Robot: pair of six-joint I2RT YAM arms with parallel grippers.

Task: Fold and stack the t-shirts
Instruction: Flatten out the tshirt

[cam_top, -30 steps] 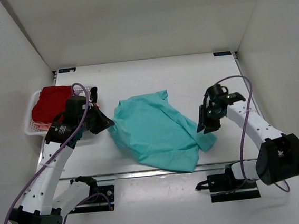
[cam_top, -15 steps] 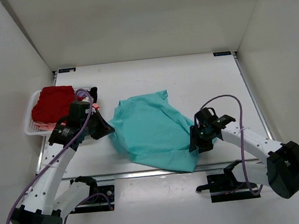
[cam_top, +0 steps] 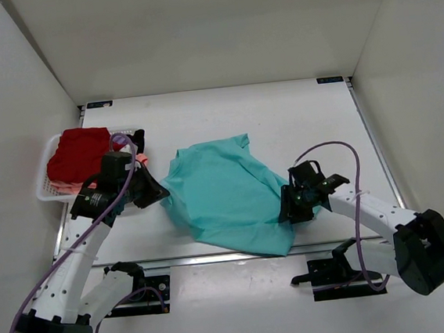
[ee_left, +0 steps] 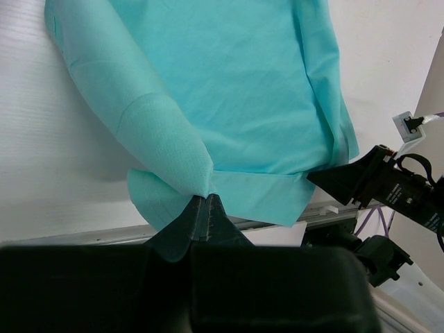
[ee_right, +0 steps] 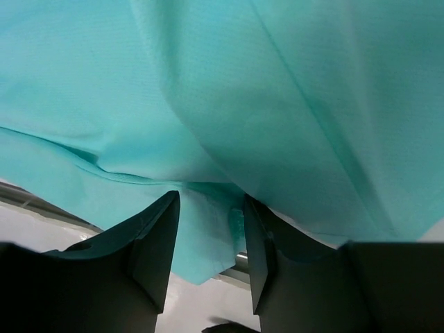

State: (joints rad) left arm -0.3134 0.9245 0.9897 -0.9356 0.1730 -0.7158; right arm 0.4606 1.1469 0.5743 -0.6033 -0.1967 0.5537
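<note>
Left claw (ee_left: pixel 206 214) is pinched tight on a fold at the left edge of the teal t-shirt (cam_top: pixel 225 194), which lies rumpled in the middle of the table (cam_top: pixel 295 112). Right claw (ee_right: pixel 208 229) stands part open, fingers straddling the opposite hem, nothing clamped. Assessment: the cloth is light and limp and will sag and drag. It is best held at hems or seams.

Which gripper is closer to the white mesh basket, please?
The left. The left gripper sits right beside the basket, pinching an edge of the teal shirt; the right gripper is across that shirt, much farther away.
</note>
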